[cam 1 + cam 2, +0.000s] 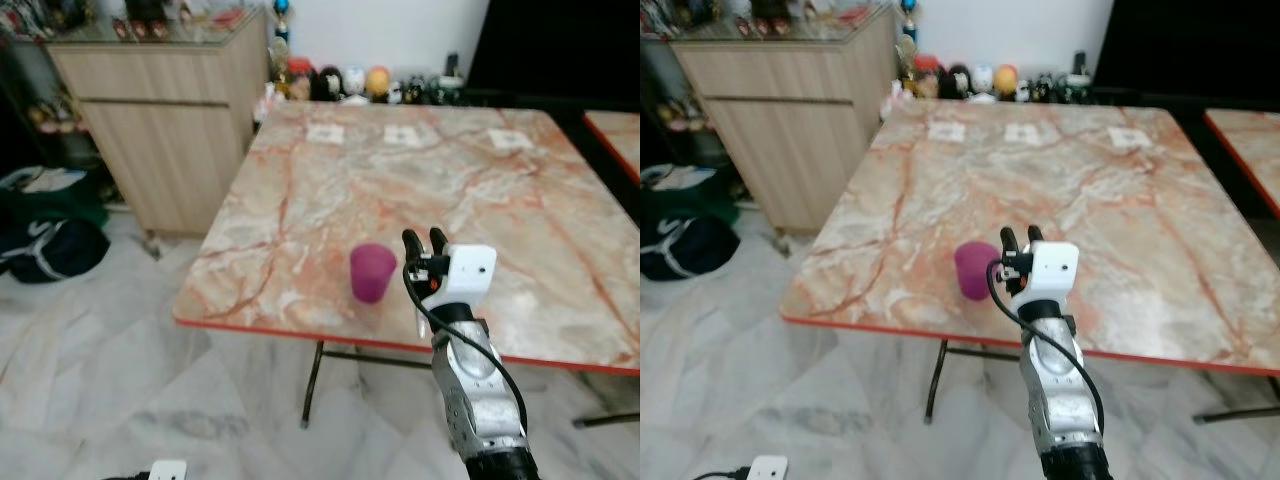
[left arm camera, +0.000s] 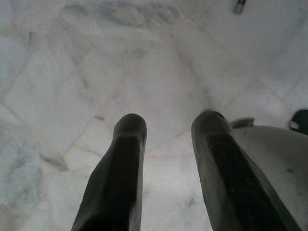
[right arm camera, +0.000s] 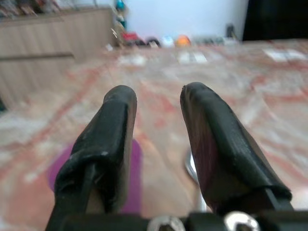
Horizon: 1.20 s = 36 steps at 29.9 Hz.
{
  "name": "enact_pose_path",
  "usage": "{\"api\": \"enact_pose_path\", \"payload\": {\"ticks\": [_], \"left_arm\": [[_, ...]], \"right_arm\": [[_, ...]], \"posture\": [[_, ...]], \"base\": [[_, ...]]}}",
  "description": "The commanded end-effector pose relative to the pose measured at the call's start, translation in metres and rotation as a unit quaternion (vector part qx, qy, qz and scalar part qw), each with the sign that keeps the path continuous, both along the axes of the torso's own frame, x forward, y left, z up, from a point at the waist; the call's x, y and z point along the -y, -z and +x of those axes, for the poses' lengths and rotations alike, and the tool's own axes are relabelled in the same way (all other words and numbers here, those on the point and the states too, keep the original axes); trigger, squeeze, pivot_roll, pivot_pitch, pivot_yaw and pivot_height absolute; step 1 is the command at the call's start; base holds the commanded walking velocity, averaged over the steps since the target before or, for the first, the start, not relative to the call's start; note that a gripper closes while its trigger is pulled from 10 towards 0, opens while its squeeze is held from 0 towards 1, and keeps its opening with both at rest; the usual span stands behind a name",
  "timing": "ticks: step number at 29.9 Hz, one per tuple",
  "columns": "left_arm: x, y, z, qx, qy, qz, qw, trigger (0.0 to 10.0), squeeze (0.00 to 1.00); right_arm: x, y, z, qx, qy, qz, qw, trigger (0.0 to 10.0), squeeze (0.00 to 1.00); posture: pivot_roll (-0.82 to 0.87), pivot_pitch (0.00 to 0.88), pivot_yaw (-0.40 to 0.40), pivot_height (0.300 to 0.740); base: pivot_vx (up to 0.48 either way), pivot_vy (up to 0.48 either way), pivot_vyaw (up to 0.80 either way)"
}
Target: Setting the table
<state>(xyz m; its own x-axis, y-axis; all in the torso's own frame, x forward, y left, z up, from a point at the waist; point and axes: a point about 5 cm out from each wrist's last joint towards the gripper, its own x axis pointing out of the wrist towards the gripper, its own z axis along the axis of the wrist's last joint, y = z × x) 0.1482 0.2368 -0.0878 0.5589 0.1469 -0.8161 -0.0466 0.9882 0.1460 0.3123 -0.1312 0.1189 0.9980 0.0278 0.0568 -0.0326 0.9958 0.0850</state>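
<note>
Your right hand (image 1: 425,238) is raised over the near edge of the worktop (image 1: 480,190), its two black fingers (image 3: 118,139) set slightly apart with nothing between them. The purple cup (image 1: 372,272) stands upright on the worktop near that front edge, just beside the right hand on the robot's left side. In the right wrist view the cup (image 3: 130,178) sits below and behind the one finger, outside the gap; you can see that it is close, but whether a finger touches it cannot be told from these frames. A pale rounded shape shows beside the other finger in that wrist view; it is too blurred to identify.

Your left hand (image 2: 168,144) hangs low over the marble floor (image 2: 72,72), fingers apart and holding nothing.

The worktop is marbled in pink and orange with a red rim. Three small white squares (image 1: 407,135) lie in a row toward its far edge. Beyond that edge, a line of small figurines (image 1: 360,82) stands against the wall. A wooden cabinet (image 1: 160,120) stands to the robot's left of the worktop, and dark bags (image 1: 50,230) lie on the floor beside it. A second worktop (image 1: 615,135) with the same surface shows at the robot's right.
</note>
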Motion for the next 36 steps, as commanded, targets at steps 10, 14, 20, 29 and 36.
{"api": "enact_pose_path", "payload": {"ticks": [10, 14, 20, 29, 36], "left_arm": [[0.003, 0.003, -0.005, -0.009, -0.002, -0.006, 1.000, 10.0, 0.00], [0.003, 0.003, -0.005, -0.008, -0.002, -0.007, 1.000, 10.0, 0.00], [0.003, 0.002, -0.004, -0.007, -0.003, -0.007, 1.000, 10.0, 0.00], [0.002, 0.003, -0.004, -0.008, -0.006, -0.007, 1.000, 10.0, 0.00], [0.004, 0.003, -0.004, -0.007, -0.004, -0.008, 1.000, 10.0, 0.00]], "right_arm": [[0.005, 0.040, 0.010, -0.158, 0.051, 0.047, 0.985, 10.0, 0.00], [0.004, 0.042, 0.017, -0.170, 0.046, 0.042, 0.983, 10.0, 0.00], [0.004, 0.042, 0.028, -0.186, 0.037, 0.032, 0.981, 10.0, 0.00], [0.011, 0.033, 0.046, -0.181, 0.056, 0.039, 0.981, 10.0, 0.00], [0.019, 0.034, 0.052, -0.188, 0.063, 0.040, 0.979, 10.0, 0.00]], "posture": [[-0.09, 0.000, 0.028, 0.740], [-0.09, 0.000, 0.028, 0.740], [-0.08, 0.000, 0.029, 0.740], [-0.07, 0.000, 0.029, 0.740], [-0.07, 0.000, 0.031, 0.740]], "base": [[0.000, 0.000, 0.00], [0.000, 0.000, 0.00], [0.000, 0.000, 0.00], [0.000, 0.000, 0.00], [0.000, 0.000, 0.00]]}}
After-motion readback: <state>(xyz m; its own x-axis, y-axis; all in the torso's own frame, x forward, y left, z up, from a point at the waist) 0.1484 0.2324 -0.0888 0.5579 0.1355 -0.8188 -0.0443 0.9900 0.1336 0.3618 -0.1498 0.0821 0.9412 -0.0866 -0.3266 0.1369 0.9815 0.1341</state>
